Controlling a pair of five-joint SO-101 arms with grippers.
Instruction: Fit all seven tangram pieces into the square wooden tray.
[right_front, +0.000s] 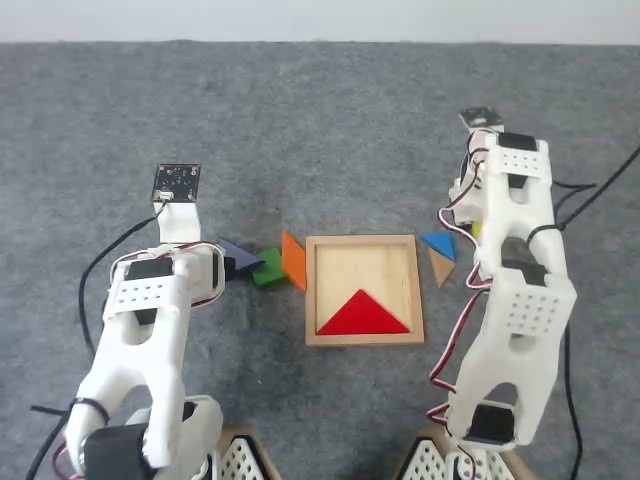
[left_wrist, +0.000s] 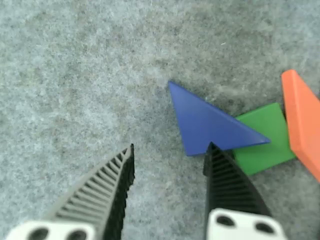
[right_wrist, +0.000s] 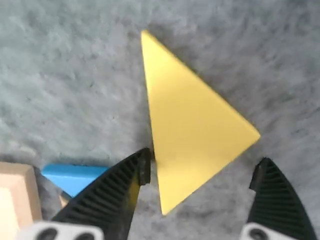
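Note:
The square wooden tray (right_front: 413, 290) lies at the table's middle with a red triangle (right_front: 362, 315) in its near half. To its left sit an orange piece (right_front: 293, 260), a green piece (right_front: 268, 268) and a dark blue triangle (right_front: 238, 253). My left gripper (left_wrist: 171, 149) is open just above the mat, one finger (left_wrist: 225, 175) over the dark blue triangle's (left_wrist: 210, 125) edge. The green piece (left_wrist: 262, 142) and orange piece (left_wrist: 302, 125) lie beyond it. My right gripper (right_wrist: 204, 161) is open, its fingers on either side of a yellow triangle (right_wrist: 192, 125) that lies flat.
A light blue triangle (right_front: 437, 243) and a tan triangle (right_front: 441, 267) lie right of the tray, close to the right arm. The light blue triangle (right_wrist: 75, 177) and a tray corner (right_wrist: 15, 200) show beside the right gripper. Grey mat (right_front: 320, 130) stretches behind the pieces.

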